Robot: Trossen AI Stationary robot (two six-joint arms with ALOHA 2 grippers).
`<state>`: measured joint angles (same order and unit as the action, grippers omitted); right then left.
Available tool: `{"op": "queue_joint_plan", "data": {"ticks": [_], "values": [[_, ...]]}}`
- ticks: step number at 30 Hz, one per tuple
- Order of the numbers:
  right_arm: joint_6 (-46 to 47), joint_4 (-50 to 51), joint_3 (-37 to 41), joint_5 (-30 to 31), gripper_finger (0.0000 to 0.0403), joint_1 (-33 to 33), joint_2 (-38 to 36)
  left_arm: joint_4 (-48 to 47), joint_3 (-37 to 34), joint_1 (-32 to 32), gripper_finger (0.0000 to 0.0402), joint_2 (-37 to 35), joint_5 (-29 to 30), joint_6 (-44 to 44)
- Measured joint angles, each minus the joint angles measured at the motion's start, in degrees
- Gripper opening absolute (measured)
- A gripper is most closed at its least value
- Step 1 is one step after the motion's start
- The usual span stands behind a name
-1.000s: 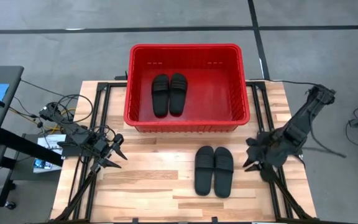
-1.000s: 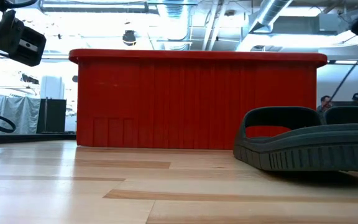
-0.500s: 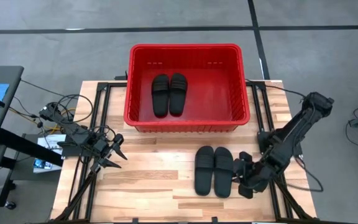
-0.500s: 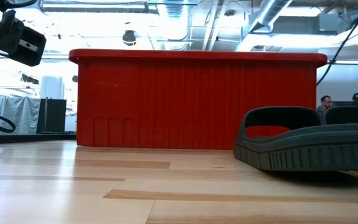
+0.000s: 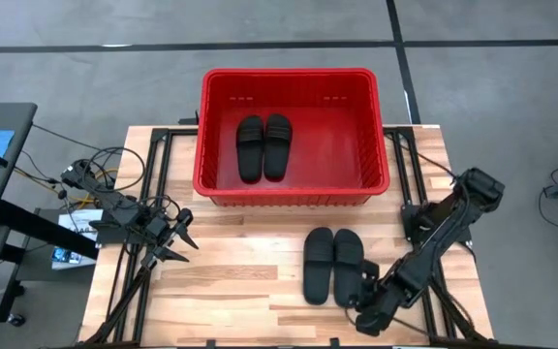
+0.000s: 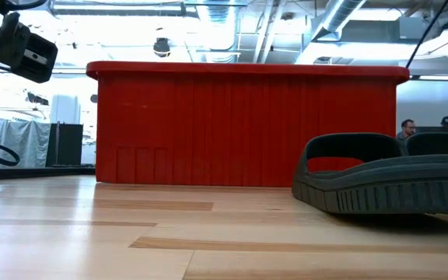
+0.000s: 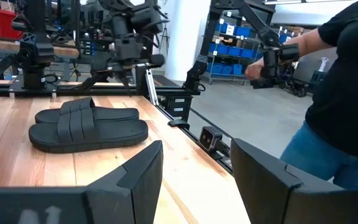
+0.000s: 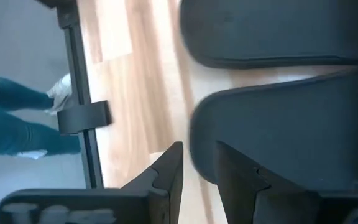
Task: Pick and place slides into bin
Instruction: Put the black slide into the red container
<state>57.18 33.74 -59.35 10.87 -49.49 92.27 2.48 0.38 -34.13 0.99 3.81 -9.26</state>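
Two black slides (image 5: 263,145) lie side by side on the floor of the red bin (image 5: 216,184) at the table's far side. Two more slides (image 5: 333,266) lie soles down on the table in front of it, and also show in the low view (image 6: 387,183) and the left wrist view (image 7: 89,124). My right gripper (image 5: 364,302) is open, low at the near end of the right-hand slide (image 8: 291,118). One finger is over the sole's edge and one is beside it. My left gripper (image 5: 184,237) is open and empty at the table's left. My right gripper stands astride the edge of the right-hand slide's near end (image 8: 197,134), coming from above and pointing down. I cannot tell whether a finger (image 8: 241,177) touches the sole. The slide lies flat on the table.
The bin has free room to the right of the slides in it. Black frame rails (image 5: 143,281) run along the table's left and right edges. A person (image 7: 347,93) stands beyond the table's near edge.
My right gripper has swung from the table's right edge toward the near edge and leftward, going down to the near end of the right-hand slide. The slides and my left arm have kept still.
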Motion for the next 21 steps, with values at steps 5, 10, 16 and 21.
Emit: {"op": "queue_joint_plan", "data": {"ticks": [5,10,16,21], "values": [[-0.6,0.0,-4.3,-2.5,0.0079,0.0,4.9,0.0,0.0,0.0,0.0178,0.0,0.0,0.0],[-0.7,0.0,-6.9,-3.3,0.0079,0.0,8.7,0.0,0.0,0.0,0.0178,0.0,0.0,0.0],[-0.6,0.5,-7.7,-3.4,0.0079,0.0,12.0,0.0,0.0,0.0,0.0178,0.0,0.0,0.0],[1.2,3.1,-7.7,-3.3,0.0079,0.1,12.1,0.0,0.0,0.0,0.0178,0.0,0.0,0.0]]}}
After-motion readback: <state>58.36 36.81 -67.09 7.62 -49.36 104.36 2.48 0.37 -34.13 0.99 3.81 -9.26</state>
